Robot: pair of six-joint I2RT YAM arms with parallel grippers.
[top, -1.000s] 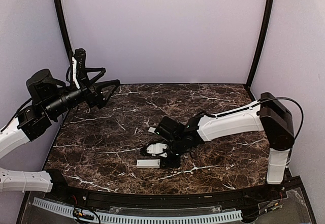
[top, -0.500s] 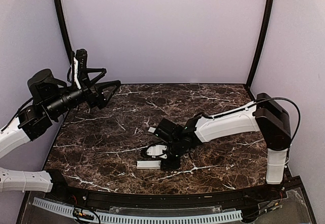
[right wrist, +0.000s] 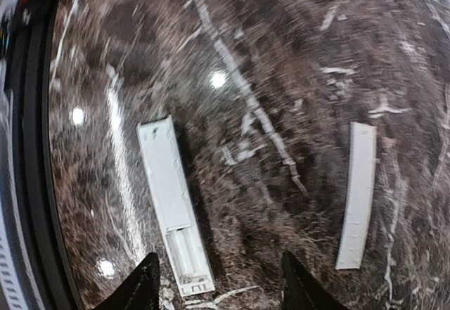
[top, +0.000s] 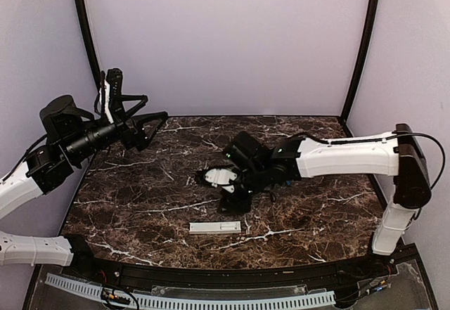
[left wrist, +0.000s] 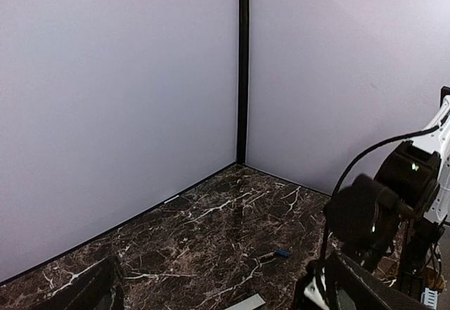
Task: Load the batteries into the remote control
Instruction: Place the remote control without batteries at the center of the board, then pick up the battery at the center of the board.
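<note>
White remote control (top: 214, 227), dark brown bench (top: 140, 204) veined in white, one blue battery (left wrist: 282, 253), pale lilac walls (top: 225, 43).

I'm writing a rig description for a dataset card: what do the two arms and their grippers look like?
The left arm and right arm have white shells and black joints. The left gripper is black with triangular finger frames. A thin black cable runs along the right arm; the right gripper has black pointed fingertips.

Glossy marble-look table (top: 140, 204), matt plastic remote control (top: 215, 227)
</note>
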